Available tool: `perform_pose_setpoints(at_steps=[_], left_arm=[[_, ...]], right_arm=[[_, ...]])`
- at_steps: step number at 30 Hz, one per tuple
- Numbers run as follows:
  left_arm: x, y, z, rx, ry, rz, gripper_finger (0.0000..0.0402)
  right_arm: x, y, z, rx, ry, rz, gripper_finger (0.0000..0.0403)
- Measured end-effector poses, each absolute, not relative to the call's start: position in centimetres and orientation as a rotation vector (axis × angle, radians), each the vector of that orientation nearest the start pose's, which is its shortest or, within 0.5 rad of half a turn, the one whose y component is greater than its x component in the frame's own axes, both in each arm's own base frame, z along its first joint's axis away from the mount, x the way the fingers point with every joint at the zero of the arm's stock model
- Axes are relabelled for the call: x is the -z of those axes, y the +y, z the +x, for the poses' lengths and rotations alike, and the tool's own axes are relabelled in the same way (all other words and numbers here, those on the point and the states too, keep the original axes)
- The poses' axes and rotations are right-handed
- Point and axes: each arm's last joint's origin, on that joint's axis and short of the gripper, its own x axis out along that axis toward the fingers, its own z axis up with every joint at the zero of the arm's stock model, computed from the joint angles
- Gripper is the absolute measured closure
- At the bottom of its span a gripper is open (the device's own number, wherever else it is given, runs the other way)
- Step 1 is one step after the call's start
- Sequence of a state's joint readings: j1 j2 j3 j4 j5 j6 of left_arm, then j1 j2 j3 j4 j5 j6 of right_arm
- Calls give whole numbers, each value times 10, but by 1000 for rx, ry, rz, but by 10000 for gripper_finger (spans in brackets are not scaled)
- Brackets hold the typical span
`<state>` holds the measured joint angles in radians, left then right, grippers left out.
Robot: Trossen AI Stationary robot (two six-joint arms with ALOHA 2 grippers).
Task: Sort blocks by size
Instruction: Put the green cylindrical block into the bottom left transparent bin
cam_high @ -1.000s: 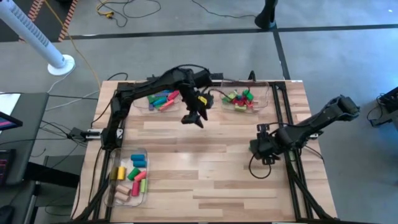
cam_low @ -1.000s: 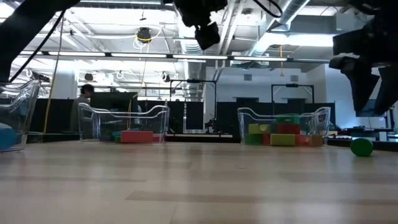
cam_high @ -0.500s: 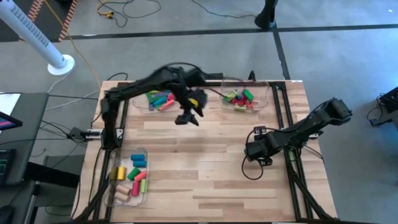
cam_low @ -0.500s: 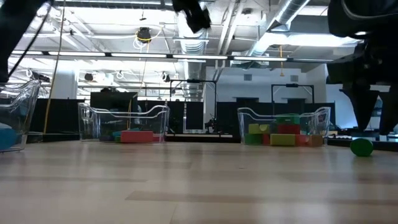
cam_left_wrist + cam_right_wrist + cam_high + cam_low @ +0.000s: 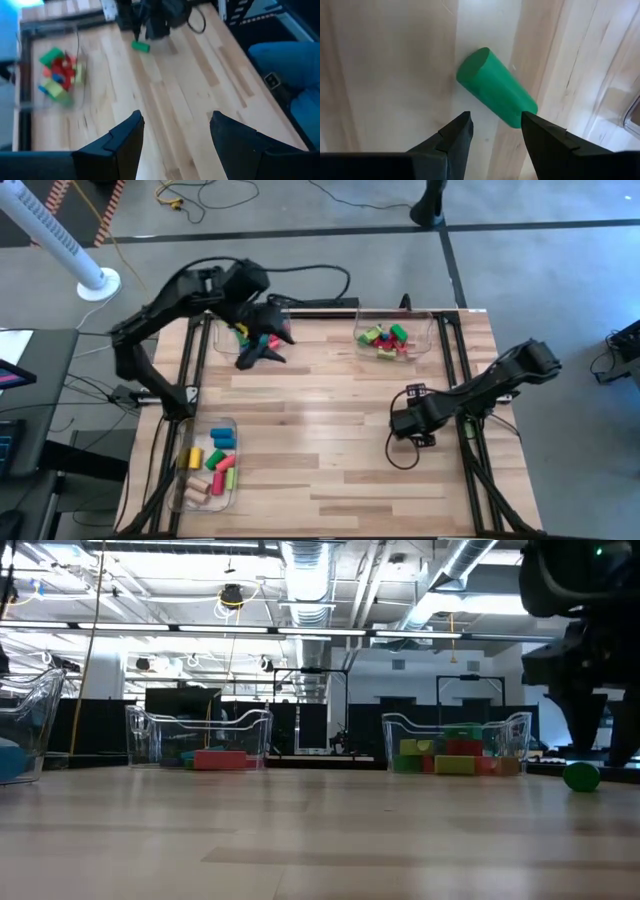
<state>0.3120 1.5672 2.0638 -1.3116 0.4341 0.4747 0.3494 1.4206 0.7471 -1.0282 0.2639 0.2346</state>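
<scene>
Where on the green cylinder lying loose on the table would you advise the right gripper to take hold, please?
Probably mid-length on the green cylinder, across its round sides, coming straight down. It lies on its side on bare wood, and the open right gripper hangs above it.

Both arms were matte black, jointed tube links with black cables looped off the wrists. Left pincer [image 5: 172,145] and right pincer [image 5: 492,132] had dark, angular, wedge-shaped fingers [image 5: 452,142], no visible markings.

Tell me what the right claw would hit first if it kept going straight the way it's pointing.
Most likely the green cylinder lying on the table. The right claw is open and aimed at it, fingers either side of its nearer edge; the gap between them is hard to judge.
</scene>
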Motion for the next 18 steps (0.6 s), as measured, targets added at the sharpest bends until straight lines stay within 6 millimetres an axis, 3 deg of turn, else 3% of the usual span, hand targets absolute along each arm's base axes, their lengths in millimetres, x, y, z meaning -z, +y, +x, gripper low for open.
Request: perform_pose_setpoints(at_steps=[5, 11, 18], left_arm=[[-433, 80, 237, 181, 725, 111, 184], [-399, 77, 204, 77, 548, 105, 184], [-364, 71, 186, 34, 425, 100, 184]], right_arm=[[-159, 57, 190, 147, 1631, -326, 196], [-161, 53, 191, 159, 1623, -310, 196], [-160, 48, 195, 161, 1618, -298, 196]])
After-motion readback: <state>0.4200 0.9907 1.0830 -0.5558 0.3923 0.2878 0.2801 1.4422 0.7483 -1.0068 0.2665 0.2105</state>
